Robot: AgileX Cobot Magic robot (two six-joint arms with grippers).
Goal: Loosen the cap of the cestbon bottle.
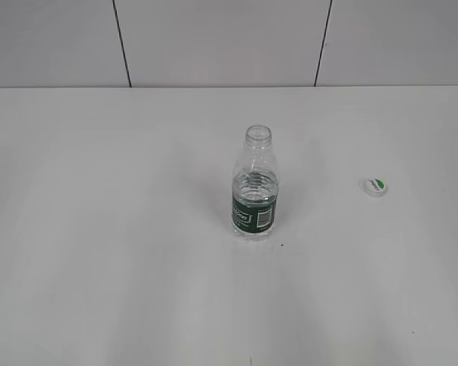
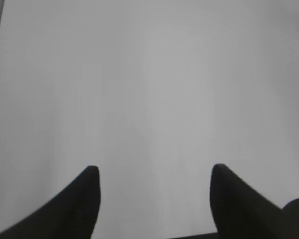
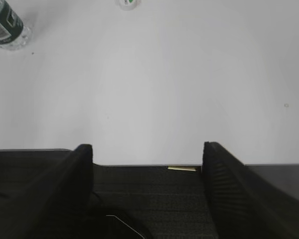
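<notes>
While the bottle (image 1: 255,185) is standing upright near the middle of the table (image 1: 99,267), its neck is showing open and bare, and the cap (image 1: 374,186) is lying apart on the tabletop, well off to the bottle's right, top face up. Judged from this layout, the loosening is already looking done, with the cap fully off. Both arms are sitting outside the exterior view. The left gripper (image 2: 154,172) is hanging over bare table, fingers spread wide and holding nothing. The right gripper (image 3: 148,149) is likewise standing wide open and empty near the table's edge, with bottle (image 3: 5,25) and cap (image 3: 128,3) lying far ahead of it. Any remaining step is probably asking only for clear withdrawal, keeping both arms from knocking the light, nearly empty bottle. The bottle's long axis is running vertically, mouth pointing up, label facing the exterior camera.
</notes>
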